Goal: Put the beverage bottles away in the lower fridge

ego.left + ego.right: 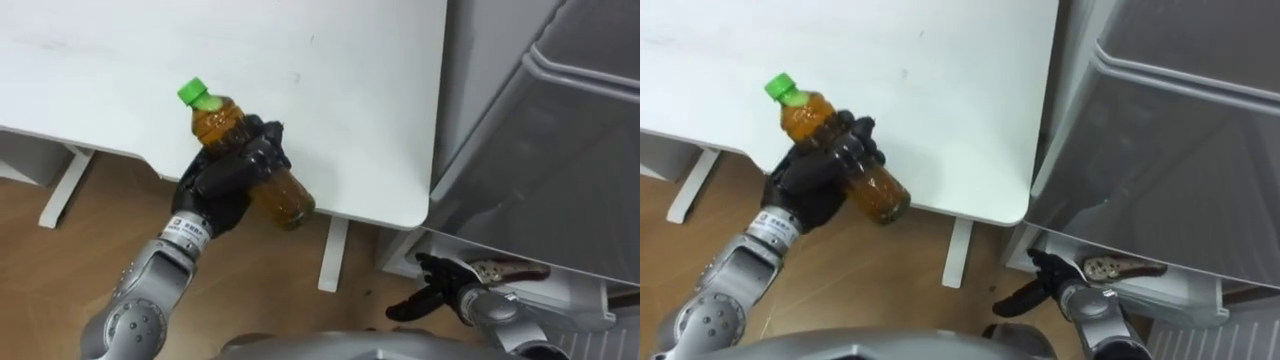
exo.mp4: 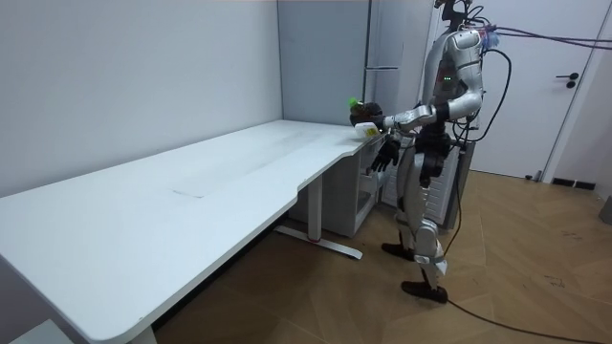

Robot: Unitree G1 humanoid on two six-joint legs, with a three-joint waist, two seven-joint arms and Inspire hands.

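Fingers [image 1: 265,150] of the left hand [image 1: 222,185] wrap a green-capped tea bottle [image 1: 283,195], tilted over the surface [image 1: 350,90] edge; right hand [image 1: 440,292] hangs low beside the fridge [image 1: 540,150], fingers spread.

"How much room is there beside the fridge [image 1: 540,150]?"

"Hardly any. The white table [image 1: 350,100] runs right up to its grey side, and I can't tell if they touch."

"And lower down?"

"There's open wooden floor [image 1: 270,285] under the table's edge, broken only by the white table leg [image 1: 333,255]. The left hand [image 1: 225,185] grips the bottle [image 1: 215,120] over that edge, with bare tabletop beyond. The right hand [image 1: 440,290] hangs low with its fingers spread, near the fridge's lower front."
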